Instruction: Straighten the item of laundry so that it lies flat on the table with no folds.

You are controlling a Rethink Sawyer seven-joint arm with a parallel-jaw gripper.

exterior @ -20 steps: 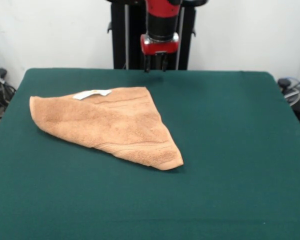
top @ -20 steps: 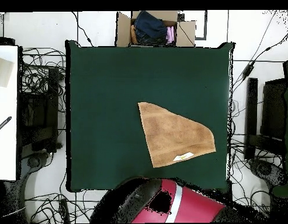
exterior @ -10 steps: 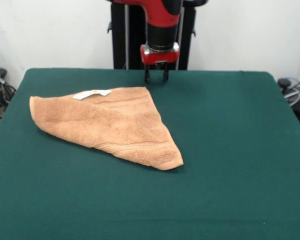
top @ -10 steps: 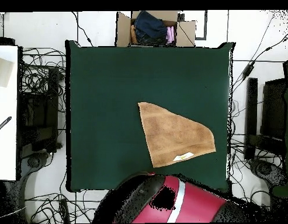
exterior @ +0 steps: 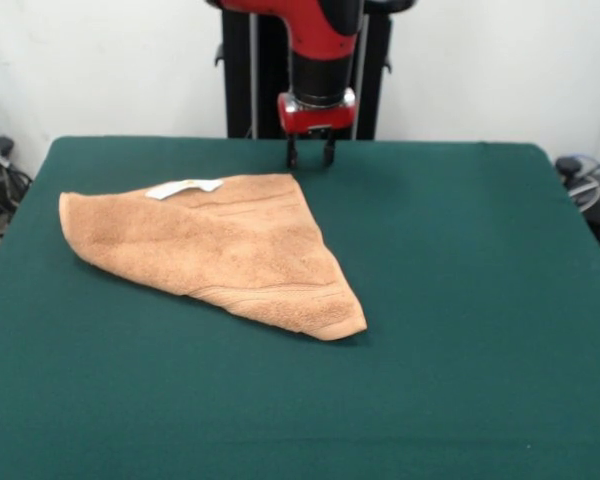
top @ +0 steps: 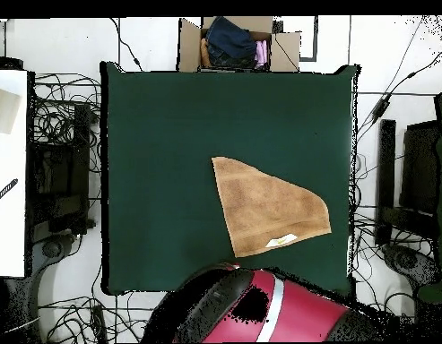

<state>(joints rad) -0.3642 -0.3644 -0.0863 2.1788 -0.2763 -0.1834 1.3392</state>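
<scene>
Towel (exterior: 225, 250), one, folded on table (exterior: 460, 300); one gripper (exterior: 310, 160), fingers apart

White wall (exterior: 100, 60), cable-strewn floor (top: 63, 134), cardboard box (top: 238, 43)

No legible text (towel's white label (exterior: 184, 187) unreadable)

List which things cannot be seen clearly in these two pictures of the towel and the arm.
- Hand: overhead view, hidden under the arm's red body.
- Towel underlayers: both views, covered by its folded top layer.
- Label print: both views, too small.
- Box contents: overhead view, a dark jumble.
</scene>
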